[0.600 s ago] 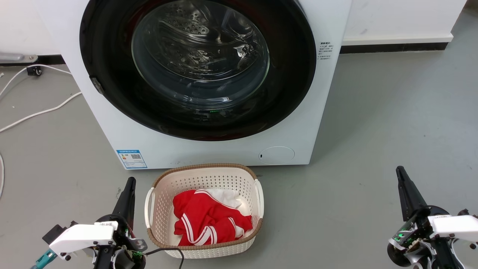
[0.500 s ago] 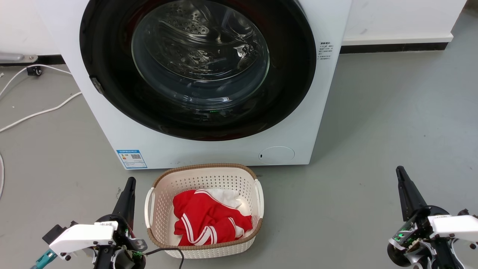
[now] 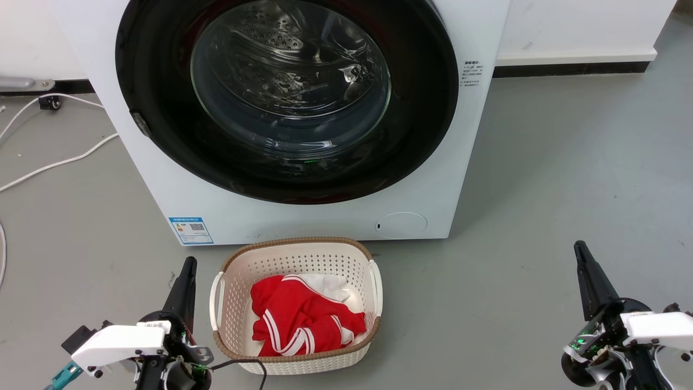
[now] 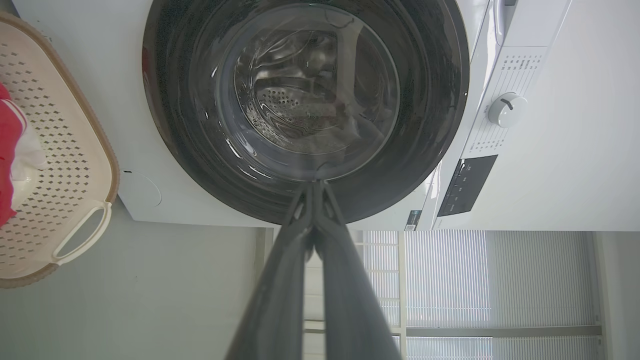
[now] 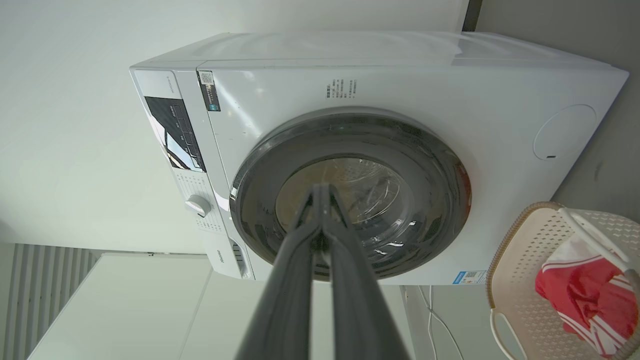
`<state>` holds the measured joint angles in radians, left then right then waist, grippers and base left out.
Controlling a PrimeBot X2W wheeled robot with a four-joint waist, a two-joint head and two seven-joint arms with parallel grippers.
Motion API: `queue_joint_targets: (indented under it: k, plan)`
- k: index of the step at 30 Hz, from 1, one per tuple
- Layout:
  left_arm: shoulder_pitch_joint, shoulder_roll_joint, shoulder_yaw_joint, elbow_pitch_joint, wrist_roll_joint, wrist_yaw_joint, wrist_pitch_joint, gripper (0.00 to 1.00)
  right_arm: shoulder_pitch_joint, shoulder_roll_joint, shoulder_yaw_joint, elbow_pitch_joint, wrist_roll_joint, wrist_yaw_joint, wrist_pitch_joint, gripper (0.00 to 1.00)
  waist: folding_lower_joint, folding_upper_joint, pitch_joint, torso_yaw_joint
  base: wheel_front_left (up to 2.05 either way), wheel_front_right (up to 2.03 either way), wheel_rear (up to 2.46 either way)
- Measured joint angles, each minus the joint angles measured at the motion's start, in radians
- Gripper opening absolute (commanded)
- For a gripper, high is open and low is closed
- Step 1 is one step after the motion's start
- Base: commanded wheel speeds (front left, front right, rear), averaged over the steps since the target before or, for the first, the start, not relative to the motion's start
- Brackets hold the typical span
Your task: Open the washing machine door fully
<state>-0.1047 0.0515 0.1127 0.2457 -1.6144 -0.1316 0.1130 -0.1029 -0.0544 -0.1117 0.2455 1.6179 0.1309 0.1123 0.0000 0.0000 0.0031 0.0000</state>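
Nothing is visibly changing since the earlier head views: both arms are staying parked low and the machine is sitting as it was. The left gripper (image 3: 188, 266), two long dark fingers pressed together on nothing, is resting at 7 o'clock in the head view. The right gripper (image 3: 581, 253), likewise closed and empty, is waiting at 5 o'clock. Both are well apart from the machine.

The large, round, glossy black, glass-centred washing machine door (image 3: 289, 92) is sitting at 12 o'clock, appearing to lie flush and shut against the big white boxy front-loading washing machine (image 3: 308, 216). So the step in hand is looking like the first reach.

To do it well, a gripper should be parting its fingers before arriving and aiming for the door's rim. The slick bulging glass is offering no purchase. The pull should then be following the hinge's arc. A small grey tab (image 3: 141, 123) is showing on the rim at 9 o'clock; whether it is handle or hinge I cannot tell.

The cream perforated plastic basket (image 3: 295, 240), rimmed in woven brown and holding soft red-and-white cloth (image 3: 303, 319), is standing just beside the machine's front at 6 o'clock. The door's swing will likely be passing above it.
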Motion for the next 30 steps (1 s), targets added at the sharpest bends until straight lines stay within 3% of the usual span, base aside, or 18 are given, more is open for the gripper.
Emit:
queue_joint_targets:
  k: [7, 8, 17, 30]
  plan:
    - [0.0, 0.0, 0.0, 0.0, 0.0, 0.0, 0.0, 0.0, 0.0, 0.0, 0.0, 0.0, 0.0, 0.0, 0.0, 0.0, 0.0001, 0.0, 0.0, 0.0, 0.0, 0.0, 0.0]
    - [0.0, 0.0, 0.0, 0.0, 0.0, 0.0, 0.0, 1.0, 0.0, 0.0, 0.0, 0.0, 0.0, 0.0, 0.0, 1.0, 0.0, 0.0, 0.0, 0.0, 0.0, 0.0, 0.0]
    - [0.05, -0.006, -0.01, 0.036, 0.022, 0.001, -0.021, 1.0, 0.049, 0.006, 0.002, 0.042, -0.009, 0.0, -0.018, 1.0, 0.0, 0.0, 0.0, 0.0, 0.0, 0.0, 0.0]
    - [0.05, -0.006, -0.025, -0.039, 0.247, 0.026, -0.082, 1.0, 0.068, 0.006, 0.009, -0.049, -0.269, 0.0, -0.079, 1.0, 0.0001, 0.0, 0.003, -0.001, 0.0, 0.0, 0.0]
